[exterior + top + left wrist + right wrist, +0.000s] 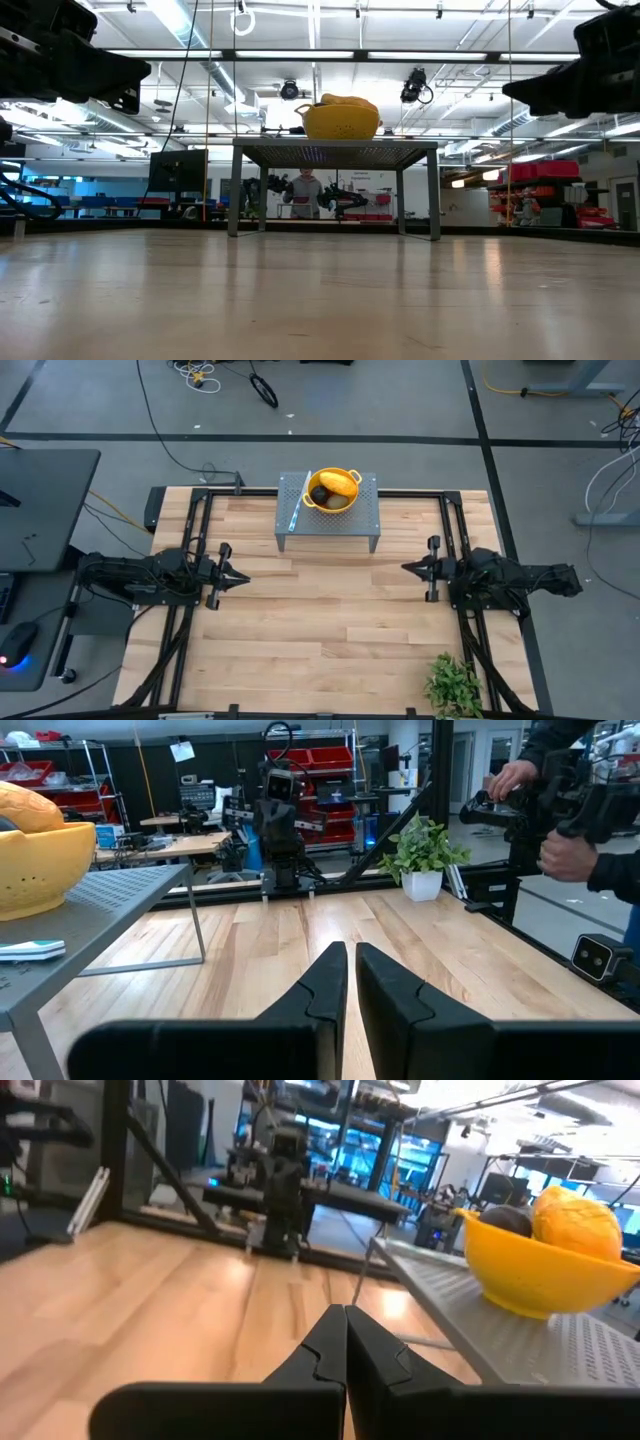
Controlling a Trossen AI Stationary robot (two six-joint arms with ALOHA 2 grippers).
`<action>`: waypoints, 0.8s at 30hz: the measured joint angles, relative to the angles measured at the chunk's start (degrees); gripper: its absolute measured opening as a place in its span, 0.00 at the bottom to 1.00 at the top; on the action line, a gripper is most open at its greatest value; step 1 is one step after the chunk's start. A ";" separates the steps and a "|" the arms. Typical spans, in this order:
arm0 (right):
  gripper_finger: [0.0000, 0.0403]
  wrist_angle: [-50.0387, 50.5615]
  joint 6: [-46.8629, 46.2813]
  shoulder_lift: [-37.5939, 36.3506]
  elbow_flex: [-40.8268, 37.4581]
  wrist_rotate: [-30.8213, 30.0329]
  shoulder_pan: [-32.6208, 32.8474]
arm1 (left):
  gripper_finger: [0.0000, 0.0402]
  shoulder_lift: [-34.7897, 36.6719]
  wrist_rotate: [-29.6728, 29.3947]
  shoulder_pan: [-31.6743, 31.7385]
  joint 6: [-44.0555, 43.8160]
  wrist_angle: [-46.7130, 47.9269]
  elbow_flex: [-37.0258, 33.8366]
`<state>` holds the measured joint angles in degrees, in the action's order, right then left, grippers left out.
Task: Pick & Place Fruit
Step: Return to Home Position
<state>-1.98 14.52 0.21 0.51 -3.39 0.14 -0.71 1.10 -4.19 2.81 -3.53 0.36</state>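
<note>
At left, over the wooden tabletop (320, 620): left claw (246, 576), pinched almost shut, empty. On the grey mesh shelf (290, 532) at middle back: slim knife (297, 508), then just beside it the yellow colander (340, 122), holding a dark plum (319, 495) and a yellow-orange mango (338, 484). At right: right claw (405, 568), closed tight, empty. By the near right corner: leafy plant (455, 685).

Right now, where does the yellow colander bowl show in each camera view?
High view: yellow colander bowl top centre.
Low view: bowl upper centre.
Left wrist view: bowl cut by the picture edge.
Right wrist view: bowl cut by the right picture edge, fruit above its rim.
Shared landmark: the grey shelf under it.
</note>
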 joint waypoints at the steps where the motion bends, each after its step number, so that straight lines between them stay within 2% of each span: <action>1: 0.00 0.66 0.62 0.00 0.00 -0.01 0.00 | 0.08 0.00 0.00 -0.02 0.00 0.02 0.00; 8: 0.00 0.98 2.31 0.03 0.00 0.45 0.00 | 0.08 0.00 0.00 -0.02 0.00 0.00 0.00; 14: 0.00 0.93 -3.70 -0.01 0.00 0.51 0.00 | 0.08 0.00 0.00 -0.02 0.00 -0.01 0.00; 24: 0.00 0.90 -4.14 -0.02 0.02 0.52 0.00 | 0.08 0.00 0.00 -0.02 0.00 0.00 0.00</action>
<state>-1.08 10.37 0.19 0.54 -2.87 0.14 -0.71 1.10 -4.20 2.81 -3.53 0.36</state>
